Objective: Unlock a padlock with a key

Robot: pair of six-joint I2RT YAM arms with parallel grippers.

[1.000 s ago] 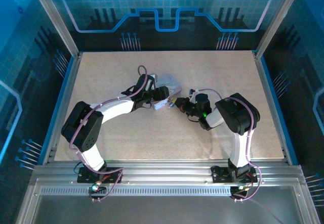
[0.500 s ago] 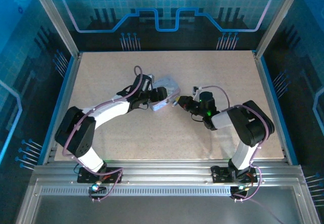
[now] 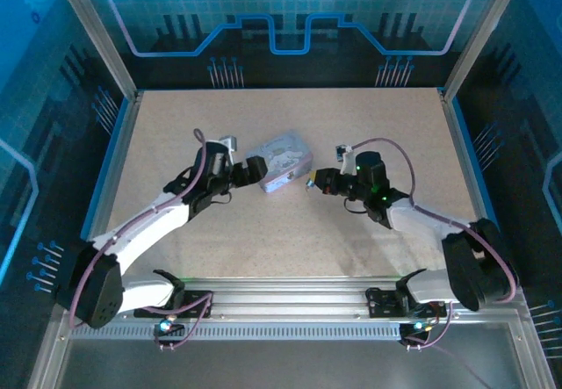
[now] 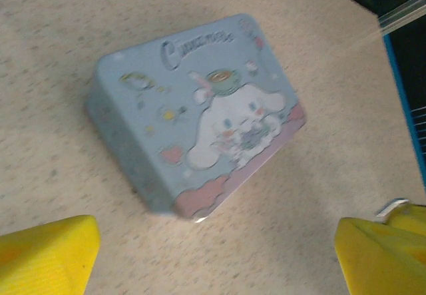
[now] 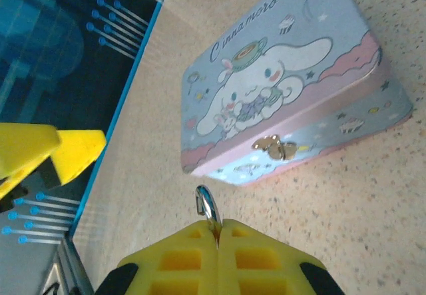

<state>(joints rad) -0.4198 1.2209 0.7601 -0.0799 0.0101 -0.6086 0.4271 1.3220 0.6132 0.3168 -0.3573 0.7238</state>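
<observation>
Mid-table, just right of the tin box point(image 3: 283, 161), the right gripper point(image 5: 218, 232) is pinched shut on a small silver loop point(image 5: 206, 203) that pokes out past its fingertips. I cannot tell whether that loop is the padlock's shackle or the ring of the key. The box's gold clasp point(image 5: 276, 147) hangs bare.

The hold is on a thin bit of metal, so the likeliest slip is the loop twisting or dropping out. A bump against the box wall or a fast swing could cause that. On the speckled table point(image 3: 263, 248) so small a piece would be hard to find and pick up.

Left of the box, the left gripper point(image 4: 213, 258) stands wide open with nothing in it, its tips short of the box and not touching. Nothing steadies the box, which looks light, so a nudge from either side would probably slide it.

Room is good. Near the arm bases the table is bare across its width. To left and right, free surface runs up to the blue side rails point(image 3: 110, 174). Beyond the box, the far half lies open to the back wall. The one tight spot is the gap between the two grippers, where the box sits.
</observation>
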